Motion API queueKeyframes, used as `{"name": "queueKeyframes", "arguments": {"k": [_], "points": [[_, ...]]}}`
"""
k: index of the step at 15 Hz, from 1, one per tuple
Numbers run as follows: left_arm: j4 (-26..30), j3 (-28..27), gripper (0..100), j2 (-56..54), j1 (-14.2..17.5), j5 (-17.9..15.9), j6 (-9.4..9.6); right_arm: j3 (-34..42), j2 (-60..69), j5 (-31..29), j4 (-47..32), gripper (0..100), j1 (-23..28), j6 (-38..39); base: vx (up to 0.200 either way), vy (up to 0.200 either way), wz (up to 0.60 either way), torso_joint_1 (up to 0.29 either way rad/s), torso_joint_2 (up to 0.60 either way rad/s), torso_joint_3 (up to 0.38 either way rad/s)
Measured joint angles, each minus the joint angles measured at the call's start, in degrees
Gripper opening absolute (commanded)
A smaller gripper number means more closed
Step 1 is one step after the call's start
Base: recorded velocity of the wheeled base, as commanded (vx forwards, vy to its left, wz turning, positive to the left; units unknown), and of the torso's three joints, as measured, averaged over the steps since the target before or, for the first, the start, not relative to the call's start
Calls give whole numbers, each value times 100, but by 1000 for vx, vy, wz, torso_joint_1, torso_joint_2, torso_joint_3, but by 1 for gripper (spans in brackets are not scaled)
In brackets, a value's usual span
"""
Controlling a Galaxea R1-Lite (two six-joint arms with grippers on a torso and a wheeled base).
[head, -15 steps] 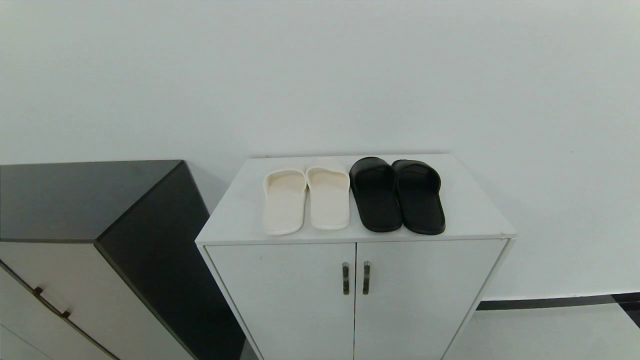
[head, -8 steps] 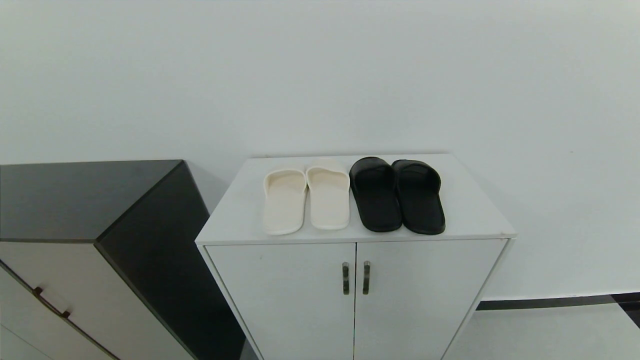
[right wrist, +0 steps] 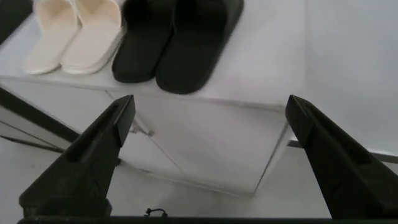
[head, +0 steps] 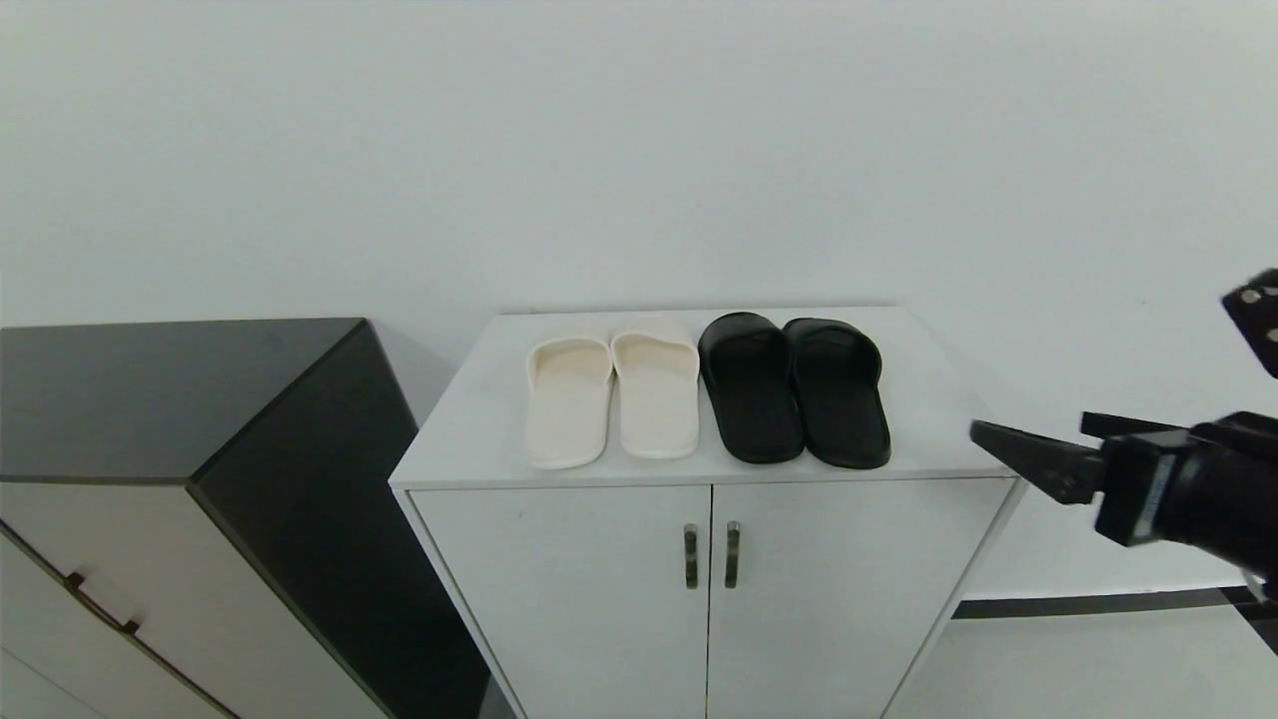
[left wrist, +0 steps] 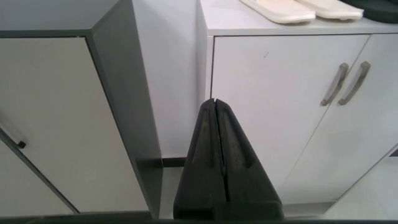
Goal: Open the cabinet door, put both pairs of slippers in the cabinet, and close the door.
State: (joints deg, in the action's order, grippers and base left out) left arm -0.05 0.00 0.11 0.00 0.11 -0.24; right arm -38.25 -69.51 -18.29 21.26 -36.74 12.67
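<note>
A pair of cream slippers point(head: 609, 399) and a pair of black slippers point(head: 794, 389) lie side by side on top of the white cabinet point(head: 939, 419). Its two doors point(head: 579, 599) are shut, with two metal handles point(head: 711, 554) at the centre seam. My right gripper point(head: 1028, 424) hangs open off the cabinet's right front corner, at about top height. From the right wrist, its fingers point(right wrist: 115, 134) spread wide short of the black slippers point(right wrist: 177, 37) and the right door point(right wrist: 205, 143). My left gripper point(left wrist: 216, 106) is shut and empty, low in front of the left door point(left wrist: 273, 106).
A lower dark-topped cabinet point(head: 180, 399) with a drawer handle point(head: 100, 604) stands close on the left, leaving a narrow gap. A plain wall is right behind both. Open floor with a black skirting strip point(head: 1098, 604) lies to the right.
My right arm has come into the head view from the right edge, its open gripper now near the cabinet's right front corner. The slippers and doors have not moved.
</note>
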Motion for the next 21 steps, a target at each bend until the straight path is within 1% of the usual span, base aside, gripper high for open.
{"name": "queueKeyframes", "arguments": {"k": [3,8,14,17,21], "points": [[-2,0,0,0,0,-1,2,-783,-976,-585,121,100,-317,115,0,0,0,0,0,0],[-2,0,0,0,0,-4,0,-2037,-2332,-1354,145,100,-460,49,0,0,0,0,0,0],[-2,0,0,0,0,-4,9,-2988,-3622,-1449,405,100,-468,-68,0,0,0,0,0,0],[-2,0,0,0,0,-4,4,-3438,-4151,-1442,430,100,-361,-99,0,0,0,0,0,0],[-2,0,0,0,0,-4,2,-4017,-4765,-1407,439,100,-96,-277,0,0,0,0,0,0]]}}
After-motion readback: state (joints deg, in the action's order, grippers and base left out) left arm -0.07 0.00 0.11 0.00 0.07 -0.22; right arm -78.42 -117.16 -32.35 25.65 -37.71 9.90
